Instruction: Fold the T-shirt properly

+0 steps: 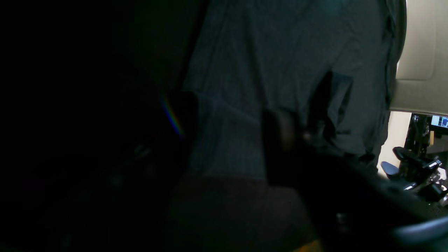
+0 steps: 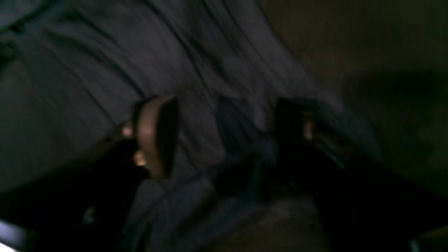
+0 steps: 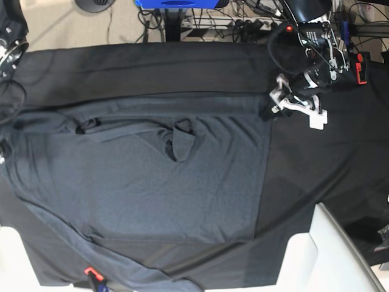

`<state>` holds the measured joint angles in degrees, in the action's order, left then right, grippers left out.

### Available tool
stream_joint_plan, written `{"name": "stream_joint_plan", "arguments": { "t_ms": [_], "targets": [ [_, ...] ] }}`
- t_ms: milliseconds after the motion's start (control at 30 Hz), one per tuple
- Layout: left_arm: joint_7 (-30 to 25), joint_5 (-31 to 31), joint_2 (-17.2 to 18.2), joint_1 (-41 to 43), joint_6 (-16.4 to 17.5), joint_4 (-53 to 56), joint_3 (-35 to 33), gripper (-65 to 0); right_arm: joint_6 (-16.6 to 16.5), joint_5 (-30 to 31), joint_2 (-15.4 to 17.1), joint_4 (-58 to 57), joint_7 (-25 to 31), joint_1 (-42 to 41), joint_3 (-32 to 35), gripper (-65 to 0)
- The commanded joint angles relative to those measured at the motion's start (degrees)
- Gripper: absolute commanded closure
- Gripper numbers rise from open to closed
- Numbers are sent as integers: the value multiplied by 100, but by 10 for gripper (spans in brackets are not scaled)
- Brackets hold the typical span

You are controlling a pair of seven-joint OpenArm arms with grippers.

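1. The T-shirt (image 3: 152, 182) lies spread nearly flat across the middle and left of the table, reaching the base view's left edge. One sleeve (image 3: 127, 125) is laid across its upper part, and a small flap (image 3: 180, 143) is turned up near the middle.
2. The table is covered with a black cloth (image 3: 322, 158), which shows bare on the right and along the far side.
3. The left gripper (image 3: 272, 108) is at the shirt's far right corner, low over the cloth. Its wrist view is too dark to tell how the jaws stand; it shows wrinkled shirt (image 1: 280, 63), with pale floor and equipment beyond the table.
4. The right gripper (image 2: 225, 134) is over the shirt with its jaws spread. The fingers (image 2: 157, 136) stand well apart with a loose ridge of fabric between them, not pinched. That view is blurred.
5. The right arm (image 3: 9, 48) shows only at the base view's far left edge.
6. Beyond the table are pale floor (image 3: 55, 24), cables (image 3: 243, 21) and something blue (image 3: 176, 3).
7. White panels (image 3: 334, 255) overlap the near right corner, and a small red piece (image 3: 91, 272) sits at the near edge.
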<state>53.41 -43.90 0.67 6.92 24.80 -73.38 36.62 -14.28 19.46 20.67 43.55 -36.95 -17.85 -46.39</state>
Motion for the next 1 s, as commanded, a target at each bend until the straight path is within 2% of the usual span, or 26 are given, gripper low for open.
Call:
{"name": "stream_joint_plan", "arguments": {
  "t_ms": [0, 33, 100, 200, 300, 433, 533, 600, 667, 767, 867, 967],
  "targets": [
    [-62, -142, 52, -46, 48, -244, 26, -433, -44, 80, 136, 291, 209, -92, -16, -426],
    [-62, -142, 52, -46, 48, -376, 114, -471, -106, 80, 127, 449, 253, -66, -25, -426],
    [-62, -151, 34, -46, 48, -710, 465, -527, -449, 98, 13, 924, 280, 127, -77, -426],
    [-26, -274, 52, -2, 48, -1114, 879, -540, -958, 98, -295, 1935, 244, 532, -614, -425],
    [-9, -687, 96, 297, 48, -1457, 1133, -540, -985, 98, -752, 2726, 60, 1024, -1132, -425],
    [-44, -1135, 483, 948, 57, -1782, 914, -538, -994, 98, -1262, 3113, -556, 1393, -1836, -425],
    [-62, -1153, 597, 1299, 127, -2002, 808, -502, -1011, 98, -1438, 2964, -635, 1376, -2433, -425],
    [-62, -1153, 606, 1440, 426, -2020, 861, -441, -1029, 115, -1438, 2726, -635, 1349, -2644, -425],
    [-62, -1074, 606, 1554, 786, -2002, 975, -372, -1205, 353, -1376, 2340, -635, 1314, -2671, -425],
    [-62, -573, 562, 1651, 1182, -2020, 993, -293, -1389, 651, -1095, 1742, -626, 1314, -2680, -404],
    [-62, -1, 518, 1730, 1520, -1985, 1019, -273, -1442, 818, -831, 1100, -617, 1279, -2680, -365],
    [-70, 333, 509, 1844, 1520, -1976, 1019, -275, -1442, 1056, -612, 520, -371, 1235, -2671, -366]
  ]
}}
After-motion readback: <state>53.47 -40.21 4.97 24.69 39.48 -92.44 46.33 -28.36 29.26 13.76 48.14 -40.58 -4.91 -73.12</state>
